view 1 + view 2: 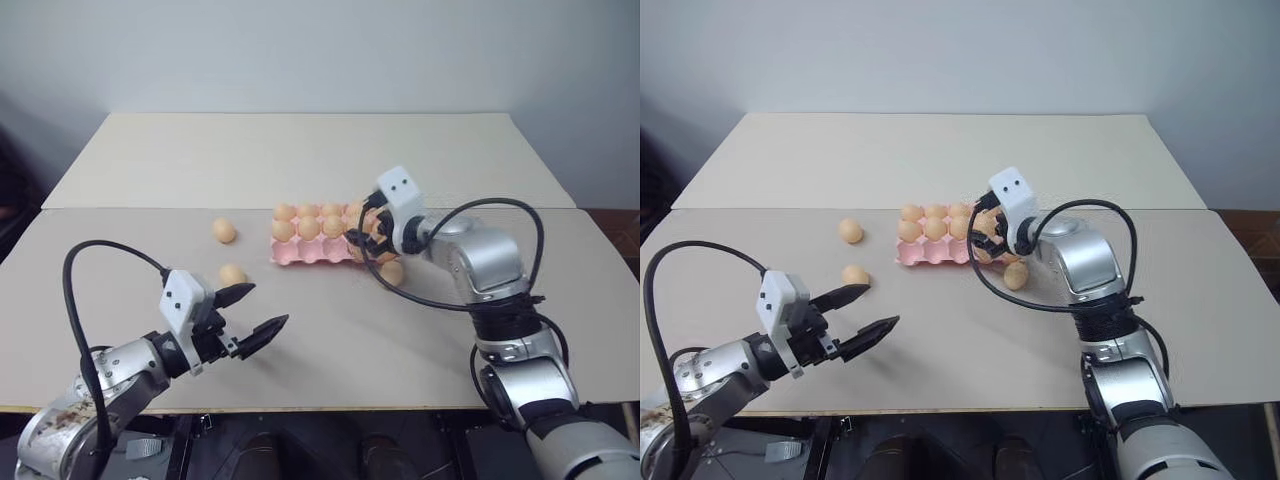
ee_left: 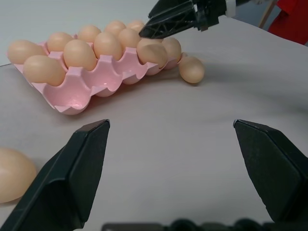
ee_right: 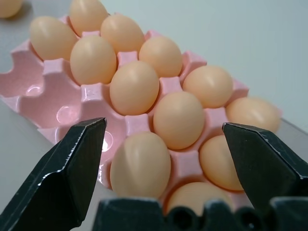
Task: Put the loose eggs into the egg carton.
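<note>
Nearest the camera, the left pincer (image 1: 252, 310) hovers over the near-left part of the surface (image 1: 330, 340), its two black fingers spread wide with nothing between them; a black cable loops up behind it and part of that arm is cut off by the picture's edge; just beyond its far finger lies one loose egg (image 1: 232, 274), and a second loose egg (image 1: 223, 231) sits farther off, left of the egg carton (image 1: 300, 252); a third loose egg (image 1: 392, 272) rests on the surface just beside the carton's near-right corner, under the right arm; the right pincer (image 1: 362, 228) hangs over the carton's right end with its fingers apart and holding nothing, and it hides the cups there, so how many eggs fill that end is hard to tell from the head views; the right wrist view shows eggs seated close below its spread fingers (image 3: 72, 168), and bare pink cups at the carton's near-left side (image 3: 29, 91); the pale pink carton lies near the middle of the surface; the surface is pale beige, made of two boards meeting at a seam running left to right behind the carton; beyond it stands a plain light grey-blue wall (image 1: 320, 50).
</note>
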You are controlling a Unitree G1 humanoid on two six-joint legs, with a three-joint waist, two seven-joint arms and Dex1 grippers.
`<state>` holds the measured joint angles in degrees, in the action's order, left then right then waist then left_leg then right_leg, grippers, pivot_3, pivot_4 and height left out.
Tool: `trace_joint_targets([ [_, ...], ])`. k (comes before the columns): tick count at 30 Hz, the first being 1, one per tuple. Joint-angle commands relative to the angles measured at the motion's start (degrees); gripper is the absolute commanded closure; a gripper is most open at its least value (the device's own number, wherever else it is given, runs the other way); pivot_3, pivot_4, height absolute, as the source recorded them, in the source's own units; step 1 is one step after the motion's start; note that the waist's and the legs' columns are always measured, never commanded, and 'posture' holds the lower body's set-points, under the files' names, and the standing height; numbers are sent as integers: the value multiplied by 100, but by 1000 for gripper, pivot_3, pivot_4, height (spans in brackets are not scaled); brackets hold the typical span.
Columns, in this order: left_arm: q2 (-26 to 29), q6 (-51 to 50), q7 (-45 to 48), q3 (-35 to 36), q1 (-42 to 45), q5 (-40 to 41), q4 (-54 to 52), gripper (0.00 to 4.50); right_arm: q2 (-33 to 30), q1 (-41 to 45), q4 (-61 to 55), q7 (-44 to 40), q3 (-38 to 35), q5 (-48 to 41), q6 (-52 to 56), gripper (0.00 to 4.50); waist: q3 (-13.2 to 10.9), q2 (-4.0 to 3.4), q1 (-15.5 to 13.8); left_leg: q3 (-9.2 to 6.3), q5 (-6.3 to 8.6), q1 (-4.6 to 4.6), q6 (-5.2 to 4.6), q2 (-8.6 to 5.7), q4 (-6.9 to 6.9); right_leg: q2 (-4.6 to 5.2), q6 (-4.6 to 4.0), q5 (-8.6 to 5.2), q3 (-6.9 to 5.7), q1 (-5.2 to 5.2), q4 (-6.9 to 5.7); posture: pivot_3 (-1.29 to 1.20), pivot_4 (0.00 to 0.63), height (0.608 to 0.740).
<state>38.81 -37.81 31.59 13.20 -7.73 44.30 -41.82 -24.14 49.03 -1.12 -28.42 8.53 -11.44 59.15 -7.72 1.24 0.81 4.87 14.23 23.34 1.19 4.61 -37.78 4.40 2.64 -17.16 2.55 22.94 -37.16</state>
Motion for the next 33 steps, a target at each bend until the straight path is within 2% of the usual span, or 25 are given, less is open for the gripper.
trace_joint_targets([
  [1, 180, 18, 207, 419, 15, 253, -36, 0, -566, -32, -513, -519, -363, -217, -252, 28, 0, 0, -15, 0, 0, 1, 0, 0, 0, 0, 0, 0, 0, 1, 0, 0, 150, 740],
  [4, 363, 31, 480, 836, -34, 459, 177, 0, -1298, -663, -748, -1331, -634, -377, -1177, 28, 0, 1, -58, -1, 1, 1, -2, -1, 0, 1, 0, 0, -3, -4, 7, 0, 150, 740],
  [6, 582, 10, 818, 1231, -104, 632, 416, 0, -2032, -1332, -956, -2521, -941, -742, -1923, 28, -1, 2, -82, -2, 7, -4, -11, -1, 0, 1, 0, 0, -6, -15, 16, 0, 150, 740],
  [8, 916, -67, 1216, 1566, -111, 782, 691, 0, -2625, -1884, -990, -3461, -1409, -1265, -2033, 28, -4, 2, -82, 0, 10, -6, -16, -1, 0, 1, 1, -1, -5, -17, 20, 0, 150, 740],
  [9, 1091, -73, 1397, 1684, -79, 797, 827, 0, -2838, -2085, -954, -3641, -1601, -1393, -1989, 28, -8, 2, -82, 0, 10, -5, -17, -1, -1, 0, 0, -1, -4, -15, 18, 0, 150, 740],
  [15, 1794, -48, 2264, 2277, 96, 749, 1697, 0, -3773, -2939, -857, -3876, -2658, -1693, -1658, 28, -10, 0, 11, 3, 11, -62, -18, 1, 6, -3, -6, -6, -2, -64, 17, 0, 150, 740],
  [23, 1983, -43, 2627, 2281, 220, 549, 2019, 0, -4556, -3624, -597, -4445, -3754, -1939, -1577, 28, -11, -1, -14, 5, 12, -53, -18, 2, 7, -2, -7, -7, -1, -59, 20, 0, 150, 740],
  [27, 2002, -114, 2655, 2296, 392, 590, 2064, 0, -4739, -3648, -424, -4539, -3828, -1938, -1692, 28, -11, -1, -13, 4, 12, -58, -18, 2, 5, -3, -7, -7, -1, -62, 15, 0, 150, 740],
  [33, 2112, -280, 2841, 2760, 271, 590, 2110, 0, -4702, -3448, -262, -4389, -3534, -1910, -1796, 28, -12, -1, 16, 7, 12, -53, -19, 4, 6, -5, -7, -7, 4, -53, 16, 0, 150, 740],
])
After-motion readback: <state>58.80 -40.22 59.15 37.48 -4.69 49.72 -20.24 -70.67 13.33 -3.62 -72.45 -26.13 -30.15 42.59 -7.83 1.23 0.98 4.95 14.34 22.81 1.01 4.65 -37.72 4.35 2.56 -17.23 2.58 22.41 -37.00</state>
